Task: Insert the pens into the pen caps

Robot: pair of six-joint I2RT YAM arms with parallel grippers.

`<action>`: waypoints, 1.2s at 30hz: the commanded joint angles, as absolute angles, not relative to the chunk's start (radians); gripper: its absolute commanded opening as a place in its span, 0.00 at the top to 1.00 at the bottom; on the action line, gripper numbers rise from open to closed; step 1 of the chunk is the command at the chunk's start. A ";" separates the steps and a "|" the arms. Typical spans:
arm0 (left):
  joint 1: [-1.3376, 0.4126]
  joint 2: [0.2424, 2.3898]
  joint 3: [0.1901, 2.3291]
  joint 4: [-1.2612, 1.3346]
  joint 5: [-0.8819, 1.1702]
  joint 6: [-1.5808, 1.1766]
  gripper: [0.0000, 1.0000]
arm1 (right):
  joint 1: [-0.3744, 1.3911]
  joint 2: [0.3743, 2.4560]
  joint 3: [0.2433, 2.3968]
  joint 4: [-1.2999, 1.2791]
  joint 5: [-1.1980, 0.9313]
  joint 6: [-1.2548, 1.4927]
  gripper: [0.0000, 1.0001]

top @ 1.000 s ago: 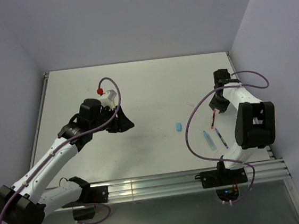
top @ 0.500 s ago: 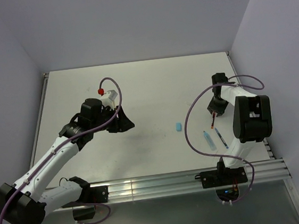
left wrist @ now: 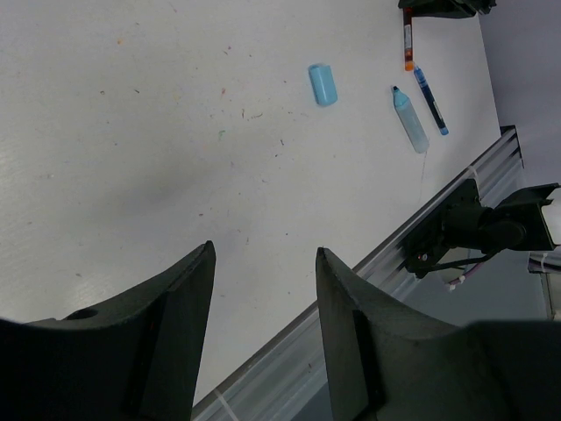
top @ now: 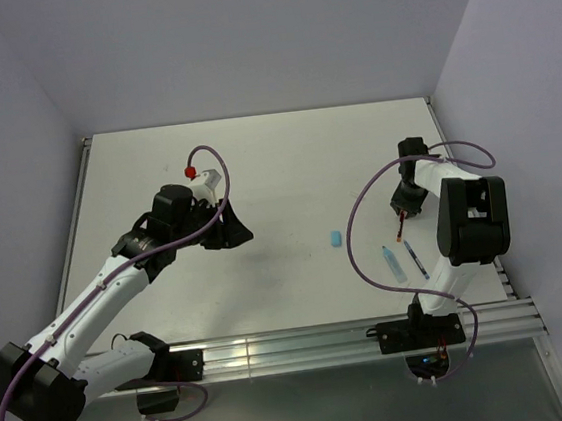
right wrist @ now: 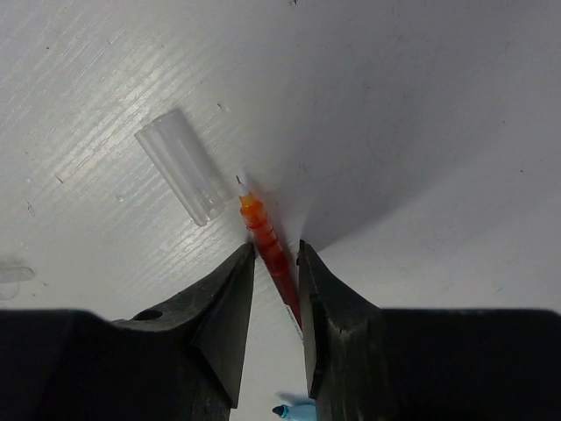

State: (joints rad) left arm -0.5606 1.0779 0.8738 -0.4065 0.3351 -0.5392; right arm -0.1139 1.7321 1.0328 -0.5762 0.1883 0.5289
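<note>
Straddling thin red plastic pen (right wrist: 260, 221) with narrowly parted right hand (right wrist: 276, 246); likely light, stiff, slick, prone to rolling; pinch mid-barrel. Left hand (left wrist: 263, 254) apart, empty.

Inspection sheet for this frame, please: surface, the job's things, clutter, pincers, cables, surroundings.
Surface: white table, with faint coloured specks in the left wrist view.
Job's things: light blue cap lies alone mid-table. Light blue marker, uncapped, and dark blue pen lie side by side. Red pen lies with its tip beside a clear cap. Green and yellow markers and caps: nothing seen.
Clutter: nothing seen.
Pincers: left pincer open and empty, above the table. Right pincer has its fingers narrowly parted on either side of the red pen; not yet gripping it.
Cables: purple cable loops off each arm.
Surroundings: pale walls, metal rail at the near edge.
</note>
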 commanded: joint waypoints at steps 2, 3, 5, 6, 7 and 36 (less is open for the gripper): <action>-0.563 1.080 0.882 -0.371 0.339 -0.531 0.46 | -0.124 1.761 1.023 -0.546 0.189 0.520 0.68; -0.563 1.080 0.884 -0.370 0.339 -0.532 0.46 | -0.124 1.756 1.023 -0.543 0.190 0.520 0.70; -0.564 1.084 0.884 -0.370 0.339 -0.532 0.46 | -0.124 1.758 1.023 -0.543 0.189 0.520 0.74; -0.563 1.083 0.885 -0.373 0.337 -0.532 0.46 | -0.126 1.759 1.025 -0.546 0.190 0.519 0.76; -0.563 1.083 0.885 -0.371 0.337 -0.532 0.46 | -0.126 1.763 1.028 -0.549 0.192 0.518 0.78; -0.549 1.058 0.877 -0.207 0.411 -0.621 0.44 | -0.107 1.318 1.066 -0.603 0.037 0.555 1.00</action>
State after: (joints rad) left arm -0.5560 1.0779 0.8734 -0.3435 0.3462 -0.5663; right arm -0.1177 1.4193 1.0306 -0.6273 0.1287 0.5316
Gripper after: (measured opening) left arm 0.556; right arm 0.175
